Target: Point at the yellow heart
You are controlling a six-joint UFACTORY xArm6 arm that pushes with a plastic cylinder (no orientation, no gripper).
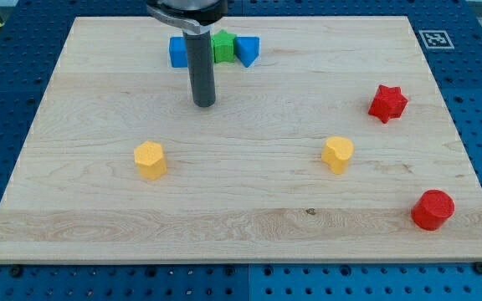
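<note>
The yellow heart [337,154] lies right of the board's middle. A second yellow block, a hexagon [150,159], lies left of the middle. My tip [204,104] is in the upper middle of the board, well up and left of the yellow heart and up and right of the yellow hexagon, touching neither. The rod rises from the tip to the view's top edge.
A blue block [178,52], a green block [223,46] and a blue triangle-like block [247,50] sit together at the top, just behind the rod. A red star [387,103] lies at the right. A red cylinder [433,209] lies at the lower right.
</note>
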